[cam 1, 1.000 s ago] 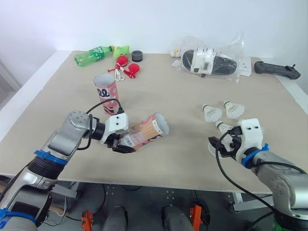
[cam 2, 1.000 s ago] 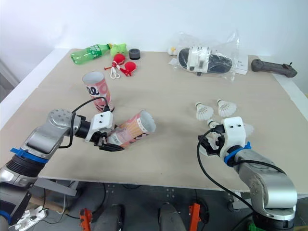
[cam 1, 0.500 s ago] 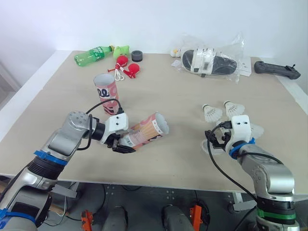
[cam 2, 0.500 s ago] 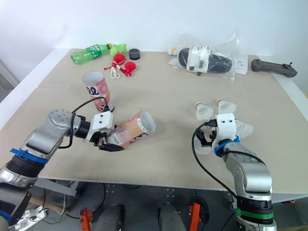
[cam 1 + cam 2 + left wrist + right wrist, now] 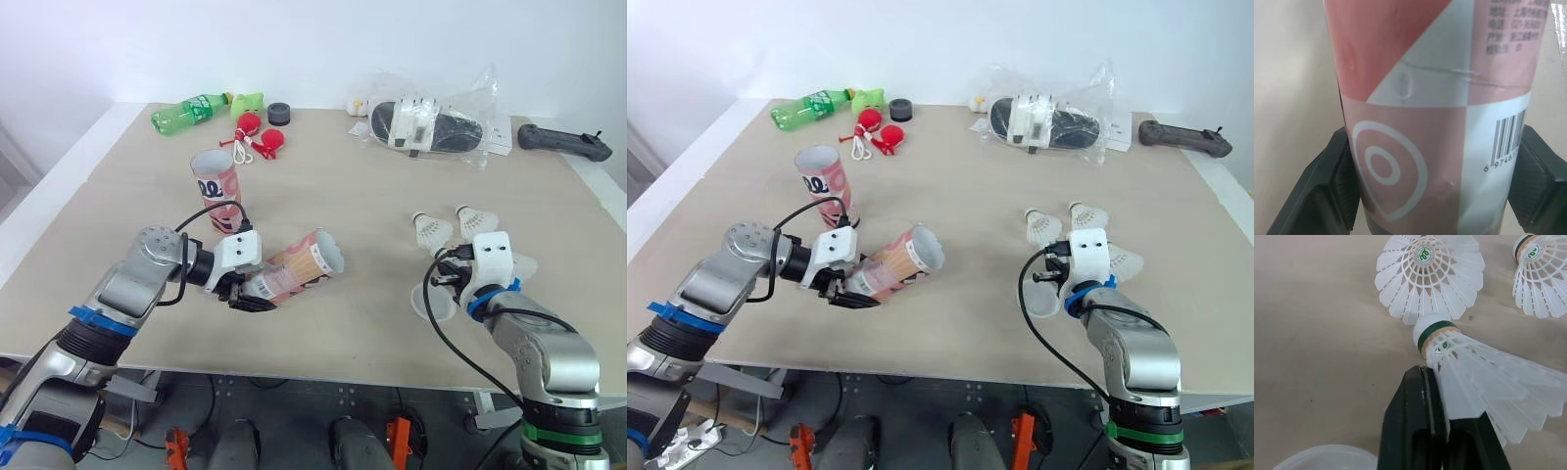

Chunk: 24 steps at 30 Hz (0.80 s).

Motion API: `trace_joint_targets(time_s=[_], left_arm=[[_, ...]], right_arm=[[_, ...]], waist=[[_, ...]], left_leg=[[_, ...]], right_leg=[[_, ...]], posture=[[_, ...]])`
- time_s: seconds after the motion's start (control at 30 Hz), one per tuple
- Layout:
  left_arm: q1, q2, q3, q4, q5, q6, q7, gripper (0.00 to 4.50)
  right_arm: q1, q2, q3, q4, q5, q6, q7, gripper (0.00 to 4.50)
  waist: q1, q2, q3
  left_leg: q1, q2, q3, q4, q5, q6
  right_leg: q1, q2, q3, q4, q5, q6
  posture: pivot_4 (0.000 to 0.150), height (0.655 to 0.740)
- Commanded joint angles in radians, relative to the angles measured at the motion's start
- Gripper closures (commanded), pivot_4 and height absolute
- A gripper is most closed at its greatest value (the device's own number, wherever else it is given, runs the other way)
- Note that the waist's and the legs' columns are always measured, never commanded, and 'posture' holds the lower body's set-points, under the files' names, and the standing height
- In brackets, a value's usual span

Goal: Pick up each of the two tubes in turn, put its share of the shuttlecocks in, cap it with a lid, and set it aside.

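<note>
My left gripper (image 5: 240,285) is shut on a pink tube (image 5: 299,266), held tilted just above the table with its open mouth facing right; its pads (image 5: 1337,181) press both sides. A second pink tube (image 5: 217,189) stands upright behind it. My right gripper (image 5: 447,275) is shut on the feather skirt of a white shuttlecock (image 5: 1469,367) that lies on the table. Two more shuttlecocks (image 5: 431,231) (image 5: 477,222) sit just beyond it. A clear lid (image 5: 431,302) lies next to the right gripper.
Along the table's far edge lie a green bottle (image 5: 191,113), a black round cap (image 5: 280,114), red toys (image 5: 260,138), a plastic bag with slippers (image 5: 431,122) and a black handle (image 5: 563,142).
My right gripper moved away from the front edge up to the nearest shuttlecock and went from open to shut on its skirt. The left gripper and its tube stayed still.
</note>
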Motion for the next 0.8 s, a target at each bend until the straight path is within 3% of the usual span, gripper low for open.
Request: trace_joint_targets(time_s=[0.03, 0.3, 0.53, 0.7, 0.8], left_arm=[[0.013, -0.003, -0.025, 0.008, 0.019, 0.004, 0.002, 0.96], [0.013, -0.002, -0.024, 0.011, 0.019, 0.006, 0.002, 0.96], [0.013, -0.006, -0.025, 0.017, 0.019, 0.002, 0.002, 0.96], [0.002, -0.020, -0.034, 0.035, 0.025, -0.006, 0.002, 0.96], [0.001, -0.027, -0.036, 0.041, 0.028, -0.011, 0.001, 0.96]], right_arm=[[-0.011, -0.011, -0.025, -0.029, -0.005, -0.014, -0.004, 4.47], [-0.024, -0.094, -0.042, -0.163, 0.048, 0.107, 0.052, 4.47], [-0.062, -0.173, -0.133, -0.346, 0.214, 0.295, 0.156, 4.47], [-0.165, -0.367, -0.154, -0.455, 0.468, 0.191, 0.503, 4.47], [-0.294, -0.497, -0.031, -0.344, 0.445, 0.061, 0.683, 4.47]], waist=[[0.000, 0.000, 0.000], [0.000, 0.000, 0.000], [0.000, 0.000, 0.000], [0.000, 0.003, 0.002], [0.001, 0.002, 0.001]], left_leg=[[0.000, 0.000, 0.000, 0.000, 0.000, 0.000], [0.000, 0.000, 0.000, 0.000, 0.000, 0.000], [0.000, 0.000, 0.000, 0.000, 0.000, 0.000], [0.000, 0.000, 0.001, 0.000, 0.000, 0.000], [0.001, 0.000, 0.001, 0.000, 0.000, 0.000]], right_leg=[[0.000, 0.000, 0.000, 0.000, 0.000, 0.000], [0.000, 0.000, 0.000, 0.000, 0.000, 0.000], [0.000, 0.000, 0.000, 0.000, 0.000, 0.000], [0.000, -0.001, 0.000, 0.000, 0.000, 0.000], [0.001, -0.002, -0.001, -0.001, 0.000, 0.000]], posture=[[0.150, 0.7400], [0.150, 0.7400], [0.150, 0.7400], [0.150, 0.7400], [0.150, 0.7400]])
